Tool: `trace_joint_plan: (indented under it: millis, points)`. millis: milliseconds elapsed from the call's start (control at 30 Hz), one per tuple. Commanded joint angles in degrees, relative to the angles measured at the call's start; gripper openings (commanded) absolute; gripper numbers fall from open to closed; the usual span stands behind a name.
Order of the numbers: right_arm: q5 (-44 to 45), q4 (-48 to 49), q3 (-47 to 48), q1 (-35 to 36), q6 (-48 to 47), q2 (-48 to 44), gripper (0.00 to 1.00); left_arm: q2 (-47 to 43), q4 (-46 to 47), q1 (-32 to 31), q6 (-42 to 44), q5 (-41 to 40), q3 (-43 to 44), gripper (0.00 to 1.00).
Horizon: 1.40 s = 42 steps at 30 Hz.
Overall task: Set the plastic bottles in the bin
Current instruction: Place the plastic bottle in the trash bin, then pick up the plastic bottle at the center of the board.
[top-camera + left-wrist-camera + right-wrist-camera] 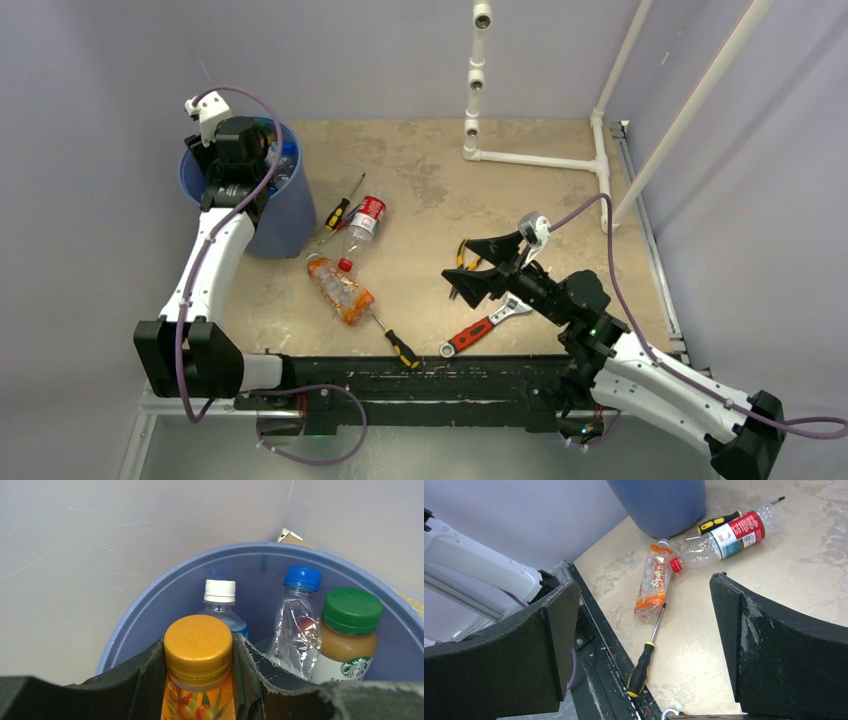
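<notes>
As left gripper (199, 644) grips orange-capped bottle (199, 660), above bin (167, 600)

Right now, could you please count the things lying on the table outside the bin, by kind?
Bottles: 2, red-labelled bottle and orange-labelled bottle
Screwdrivers: 3, far screwdriver, another beside it and near screwdriver
Wrench: 1
Pliers: 1
Total: 7

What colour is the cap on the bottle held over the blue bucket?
Golden orange; the held bottle shows its cap best in the left wrist view.
</notes>
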Motion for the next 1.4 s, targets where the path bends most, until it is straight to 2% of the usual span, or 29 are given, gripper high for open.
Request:
trace_joint_plan:
  millis: [0, 100, 233, 267, 467, 700, 800, 833, 1000, 1100, 1233, 1367]
  points:
    - [0.2, 1.4, 0.5, 0.2, -1.4, 1.1, 0.99, 1.6, -3.9, 1.0, -7.1, 5.2, -5.3, 0.0]
    - [0.3, 1.0, 0.7, 0.2, -1.5, 1.5, 0.99, 1.2, -4.4, 1.0, -8.0, 5.6, -5.8, 0.01]
    - [0.6, 0.6, 0.9, 0.2, -1.6, 1.9, 0.99, -0.5, -5.7, 1.0, -8.5, 7.1, -3.1, 0.47]
    - [0.8, 0.5, 1.0, 0.2, -1.6, 2.0, 0.99, -0.9, -6.2, 1.0, -8.8, 7.2, -1.9, 0.56]
    - [1.5, 1.0, 1.5, 0.2, -1.3, 2.7, 0.99, -2.9, -8.9, 1.0, -9.8, 7.1, 3.2, 0.9]
    - [2.0, 0.8, 1.8, 0.2, -1.2, 3.1, 0.99, -8.0, -9.2, -0.8, -9.6, 5.9, 6.1, 0.95]
    - [2.1, 1.2, 2.1, 0.2, -1.2, 3.9, 0.99, -11.5, -9.1, -2.5, -9.9, 7.9, 8.1, 0.98]
    - [2.2, 1.4, 2.2, 0.2, -1.1, 4.5, 0.99, -12.8, -8.9, -3.1, -10.3, 9.7, 8.3, 0.98]
    - [2.6, 2.3, 5.0, 0.2, 0.5, 13.7, 0.99, -18.1, -8.7, -5.5, -12.2, 32.9, 6.8, 0.99]
    - [-2.9, 1.7, 8.7, 0.3, -0.1, 23.3, 0.98, -19.7, -9.3, -6.1, -13.0, 43.3, 3.9, 0.99]
    - [-8.2, 2.2, 12.9, 1.4, -0.8, 35.6, 0.96, -22.7, -9.3, -6.4, -13.8, 49.1, -3.4, 0.99]
    - [-6.2, 0.8, 18.8, 6.5, -4.1, 45.4, 0.97, -27.4, -6.3, -6.8, -14.0, 48.9, -12.0, 0.99]
